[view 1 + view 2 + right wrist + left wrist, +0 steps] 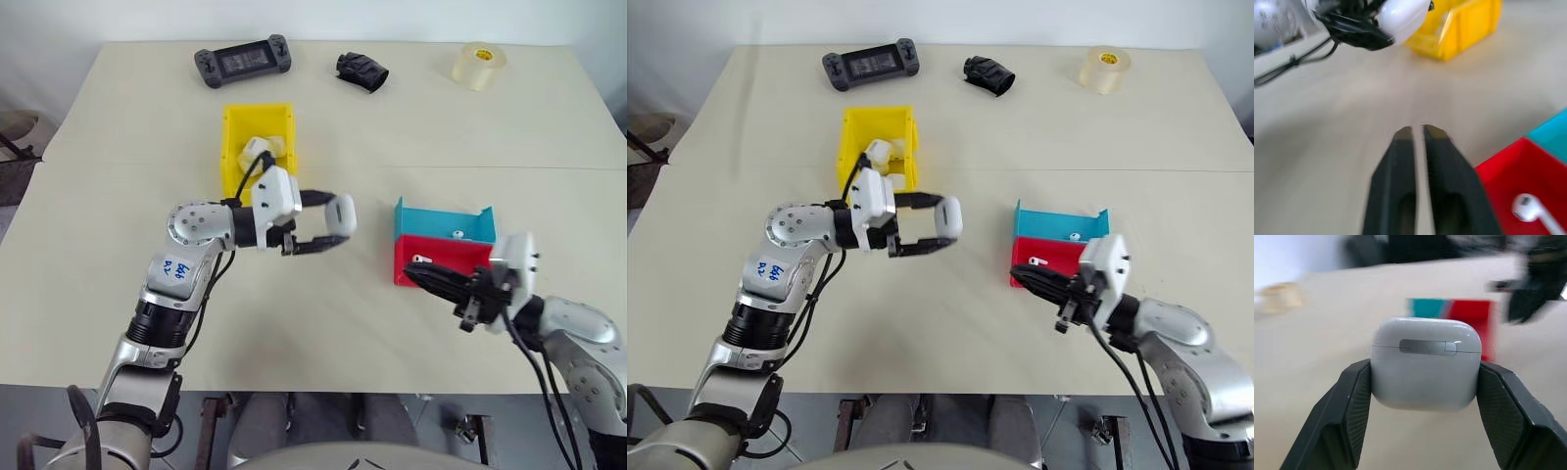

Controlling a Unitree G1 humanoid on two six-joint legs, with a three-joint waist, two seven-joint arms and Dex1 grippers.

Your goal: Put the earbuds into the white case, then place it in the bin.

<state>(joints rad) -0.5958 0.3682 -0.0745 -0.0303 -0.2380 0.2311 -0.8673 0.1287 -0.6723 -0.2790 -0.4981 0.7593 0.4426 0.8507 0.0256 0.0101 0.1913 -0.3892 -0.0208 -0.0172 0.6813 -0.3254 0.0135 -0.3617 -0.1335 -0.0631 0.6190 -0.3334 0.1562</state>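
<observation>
Nearest, right gripper low over the beige tabletop, its two black fingers drawn almost together with only a thin slit between the tips and nothing in it; just beside those fingers, on the side away from the left arm, shallow red plastic tray with one tiny glossy white earbud lying on its floor, stem trailing, close to the fingers but not touching; directly behind the red tray and touching it, shallow blue plastic tray holding a small white item, too small to tell what.

Further out, left gripper held level above the table, pointing towards the right arm; small glossy white rounded-rectangular charging case clamped between its two black fingers, one pad pressed flat on each narrow side, lid on top, hinge strip facing the wrist camera; case seated at the fingertips, clear of the table.

Behind the left wrist, bright yellow rectangular open-topped plastic bin, well apart from the held case, with pale white pieces inside.

Along the far edge of the table: dark handheld game console, crumpled black object, roll of clear tape.
</observation>
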